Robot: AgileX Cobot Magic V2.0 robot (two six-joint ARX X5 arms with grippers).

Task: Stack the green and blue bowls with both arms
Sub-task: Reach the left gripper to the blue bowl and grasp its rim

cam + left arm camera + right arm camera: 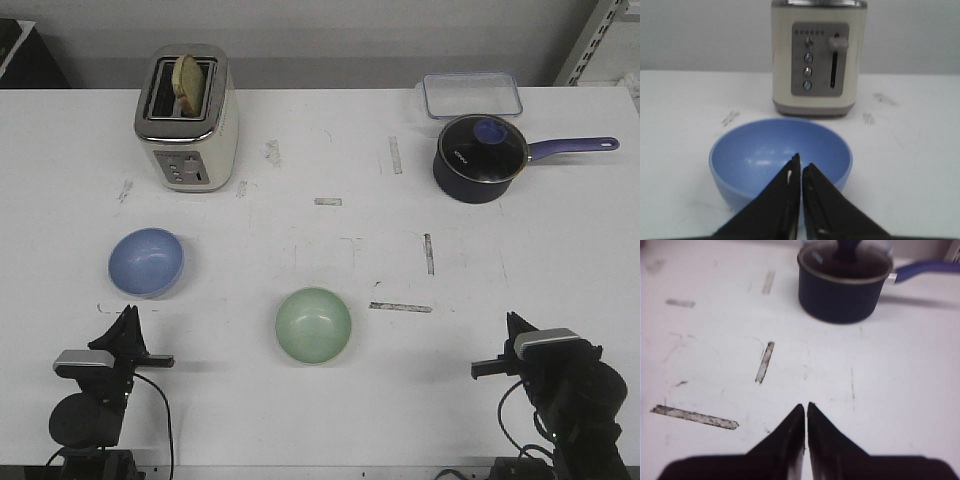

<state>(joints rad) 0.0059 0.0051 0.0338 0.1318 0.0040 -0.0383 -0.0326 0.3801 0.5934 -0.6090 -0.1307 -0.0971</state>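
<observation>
Two small round matte bowls are seen sitting upright and empty on the white desk [320,400], well apart from each other. The blue bowl [146,262] is placed toward the left side, in front of the toaster [187,117]. The green bowl [313,324] is set nearer the middle, closer to the front edge. Nothing is stacked yet.

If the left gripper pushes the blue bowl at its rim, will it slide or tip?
The blue bowl probably tips or rocks first: its wall curves down to a narrow base. It looks light and stiff, so it may also slide easily on the smooth white table. The left gripper is shut.
</observation>
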